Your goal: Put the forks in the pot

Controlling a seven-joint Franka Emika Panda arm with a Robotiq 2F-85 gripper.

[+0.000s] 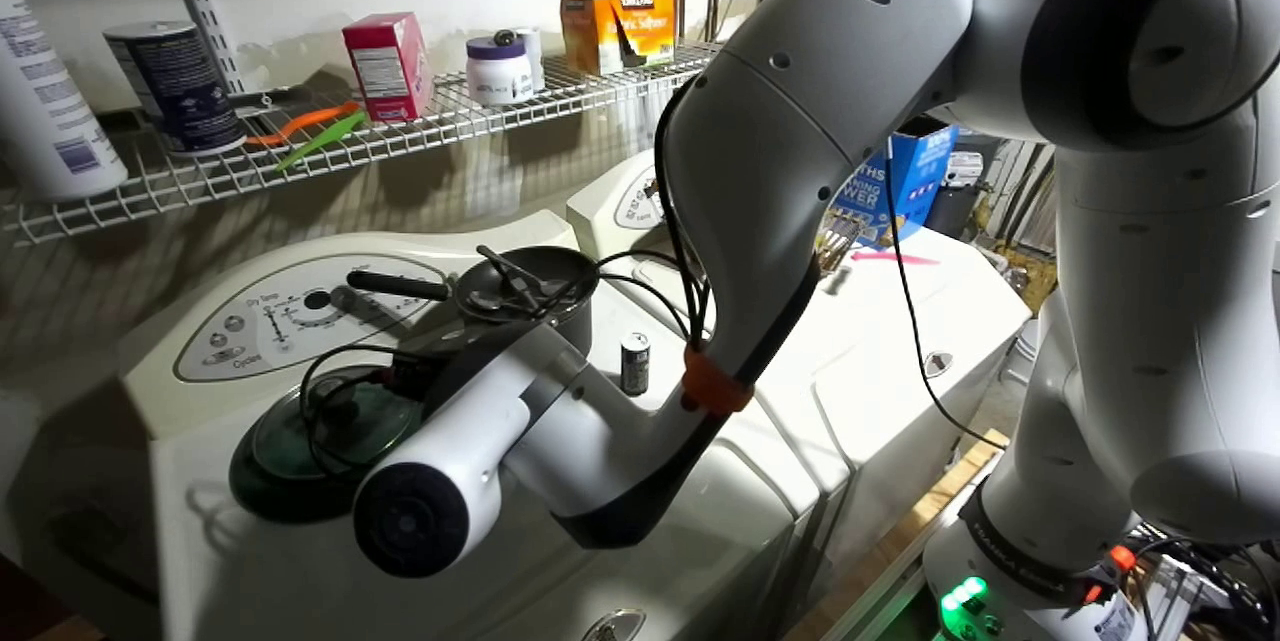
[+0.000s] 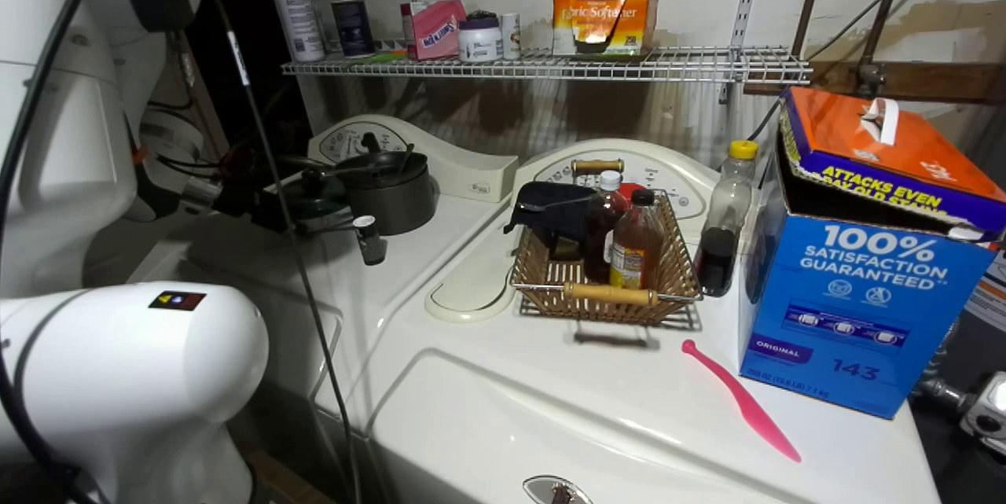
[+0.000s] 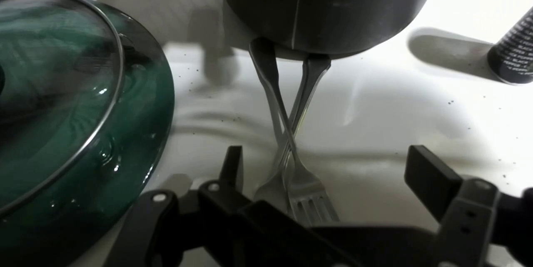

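A fabric softener box (Kirkland brand) sits on a wire shelf; below, two bottles stand in a slatted basket.

A wire shelf hangs above two white appliances.

In the wrist view the gripper is black with pale rivets, the forks dull steel grey and the pot plain charcoal. The lid at left is deep green ringed in silver; the can at right is black with white lettering. The arm is white with an orange band. In an exterior view the box at right is blue below and orange above, the utensil near it hot pink, and the far shelf a white grid
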